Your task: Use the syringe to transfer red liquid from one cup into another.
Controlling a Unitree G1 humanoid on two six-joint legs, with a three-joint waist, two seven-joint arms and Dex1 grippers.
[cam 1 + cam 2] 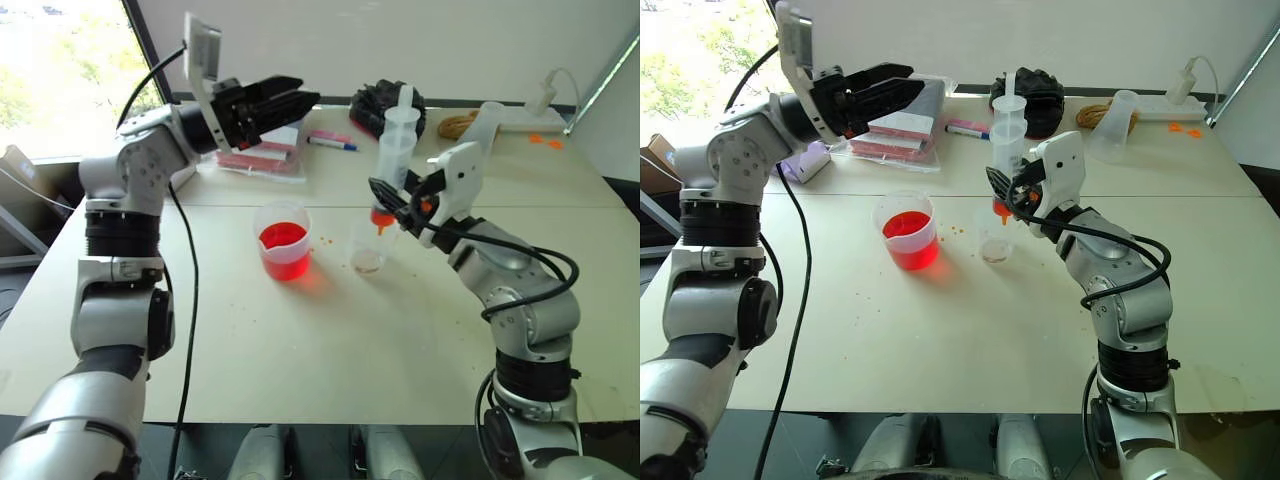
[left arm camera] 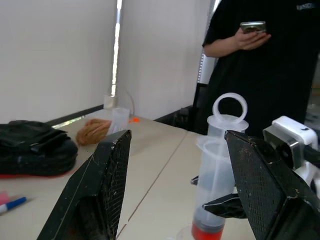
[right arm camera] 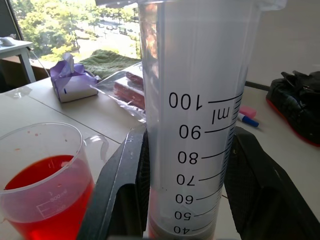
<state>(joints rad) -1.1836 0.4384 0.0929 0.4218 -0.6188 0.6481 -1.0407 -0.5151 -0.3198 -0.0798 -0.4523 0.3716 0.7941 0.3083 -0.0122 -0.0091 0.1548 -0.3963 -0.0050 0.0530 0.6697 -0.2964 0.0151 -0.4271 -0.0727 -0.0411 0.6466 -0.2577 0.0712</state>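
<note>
Syringe (image 1: 397, 150) stood pinched in the right gripper (image 1: 398, 203) above the small cup (image 1: 367, 250). Left fingers (image 2: 100, 185) were spread wide. A bump could spill red drops on the tabletop (image 1: 330, 340).

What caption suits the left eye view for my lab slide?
Right gripper holds large clear plastic syringe upright over small clear cup; left gripper open above the table.

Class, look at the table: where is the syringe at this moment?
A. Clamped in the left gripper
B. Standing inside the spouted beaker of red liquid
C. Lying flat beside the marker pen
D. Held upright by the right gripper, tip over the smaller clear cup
D: the right gripper is shut on the upright syringe, its orange tip above the smaller cup.
</note>
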